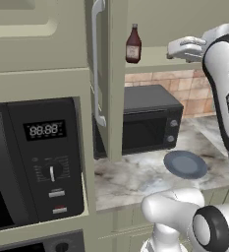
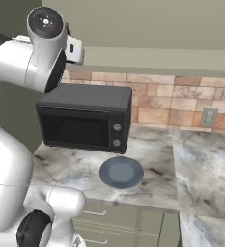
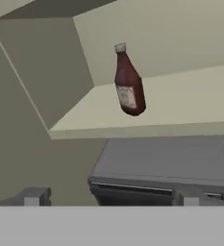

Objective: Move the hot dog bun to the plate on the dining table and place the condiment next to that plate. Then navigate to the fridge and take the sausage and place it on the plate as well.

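A dark red condiment (image 3: 129, 85) bottle stands upright near the left end of an open cabinet shelf (image 3: 180, 108), above a microwave (image 1: 145, 123). The gripper (image 3: 111, 197), fingers spread and empty, faces it from a distance.

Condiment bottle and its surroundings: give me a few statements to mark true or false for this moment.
1. The condiment bottle stands on a shelf inside an open upper cabinet. True.
2. The hand is closed around the bottle. False: it is open and apart from the bottle, which stands free ahead of it.
3. A black microwave sits on the marble counter below the shelf. True.
4. The blue-grey plate on the counter holds a bun. False: nothing lies on it.
5. The bottle lies on its side. False: it stands on its base.
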